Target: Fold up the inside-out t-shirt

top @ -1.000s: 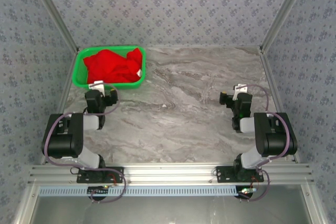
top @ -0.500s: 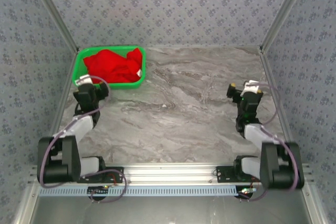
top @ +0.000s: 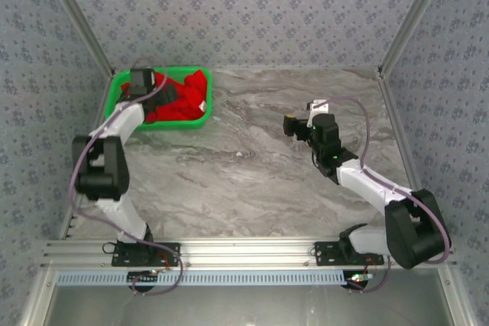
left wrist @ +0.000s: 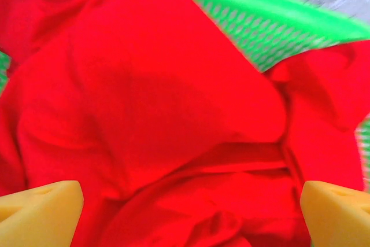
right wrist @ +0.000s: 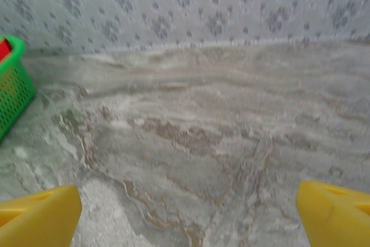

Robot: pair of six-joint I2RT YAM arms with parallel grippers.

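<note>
1. Top external: right gripper (top: 294, 126) hovers mid-right over the marble table (top: 252, 181), jaws spread wide, holding nothing.
2. Right wrist: yellow fingertips (right wrist: 40, 212) far apart above the table, green basket (right wrist: 11, 85) at the left edge.
3. Left gripper (top: 153, 85) is over the basket in the far-left corner, jaws wide, empty.
4. Crumpled inside-out t-shirt (top: 187, 97) lies in the basket, red cloth just below the left fingers.

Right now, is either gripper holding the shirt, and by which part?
Nothing held. Left gripper hangs open over the t-shirt in the basket; right gripper open over the table.
</note>
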